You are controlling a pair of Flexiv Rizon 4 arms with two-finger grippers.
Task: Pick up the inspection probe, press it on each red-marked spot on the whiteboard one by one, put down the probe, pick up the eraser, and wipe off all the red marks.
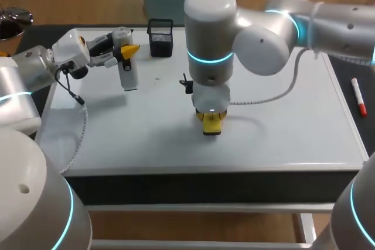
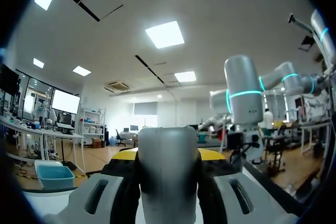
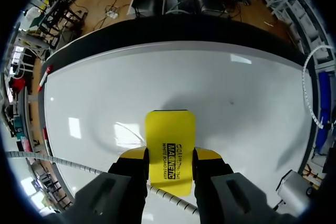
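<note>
Wiping step judged in hand. Eraser (image 3: 169, 135) is clamped by right gripper (image 3: 169, 156), pressed mid-whiteboard (image 1: 281, 127). Probe (image 1: 129, 74) is gripped by left gripper (image 1: 128, 51), rear-left. No red marks are discernible; a sweep across the board is called for next.

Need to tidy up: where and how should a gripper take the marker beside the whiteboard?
Grip the marker mid-barrel, probably from straight above, closing across its width: it lies flat, long and thin, both sides free.

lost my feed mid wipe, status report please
Right gripper shut on eraser, down on whiteboard. Left gripper shut on probe, beside pen holder. No red marks in sight; nothing blocking the eraser.
</note>
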